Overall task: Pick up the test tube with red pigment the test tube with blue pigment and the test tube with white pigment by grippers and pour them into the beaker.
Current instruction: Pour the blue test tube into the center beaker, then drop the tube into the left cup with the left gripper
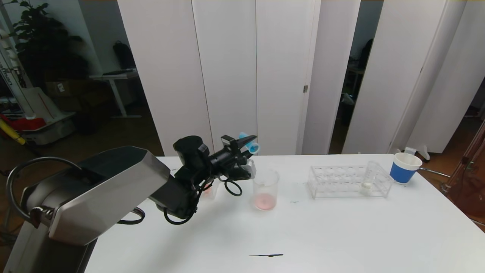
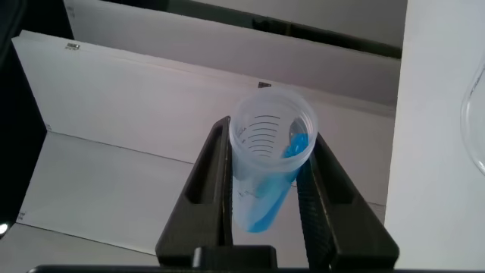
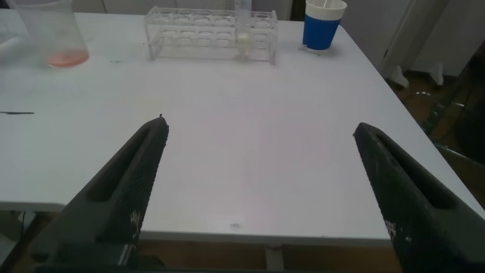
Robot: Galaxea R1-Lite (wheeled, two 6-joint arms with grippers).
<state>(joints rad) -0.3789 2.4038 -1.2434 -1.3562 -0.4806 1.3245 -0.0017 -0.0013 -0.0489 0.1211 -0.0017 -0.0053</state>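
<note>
My left gripper (image 1: 245, 143) is shut on the test tube with blue pigment (image 1: 253, 147) and holds it tilted in the air, up and to the left of the beaker (image 1: 266, 189). In the left wrist view the tube (image 2: 267, 171) sits between the fingers, and blue liquid runs along its wall to the mouth. The beaker holds pinkish-red liquid at its bottom. The test tube with white pigment (image 1: 368, 179) stands in the clear rack (image 1: 341, 182). My right gripper (image 3: 261, 129) is open and empty over the table's front edge, with the beaker (image 3: 49, 34) far off.
A white cup with a blue band (image 1: 405, 167) stands right of the rack. A small clear container with red residue (image 1: 209, 190) stands behind my left arm. A thin black mark (image 1: 266, 255) lies near the table's front edge.
</note>
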